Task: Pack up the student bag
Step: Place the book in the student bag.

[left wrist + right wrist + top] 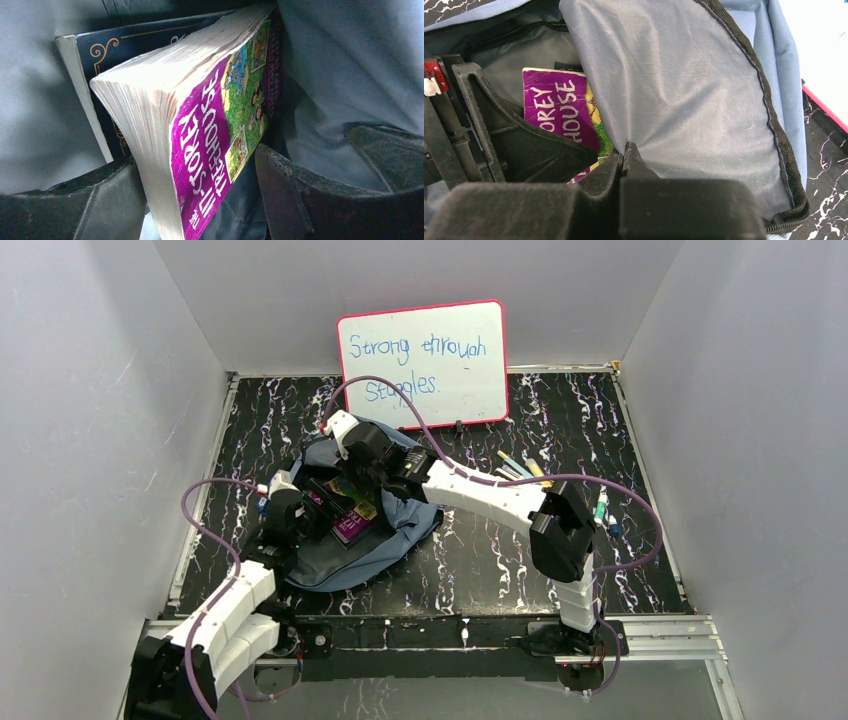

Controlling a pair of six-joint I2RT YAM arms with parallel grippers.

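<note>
The grey-blue student bag point(330, 565) lies open on the left of the black table. A purple paperback point(352, 523) lies inside it, next to a dark hardcover point(115, 50). My left gripper point(318, 508) is open with a finger on each side of the paperback point(210, 130), and there is a gap on the cover side. My right gripper point(624, 147) is shut on the bag's upper flap point(684, 90) and holds it up off the opening. Below the flap, the paperback point(556, 105) and a left finger point(524, 145) show.
A pink-framed whiteboard point(422, 362) leans on the back wall. Several pens point(520, 468) lie right of the bag, and more markers point(603, 508) lie by the right arm's elbow. White walls close in both sides.
</note>
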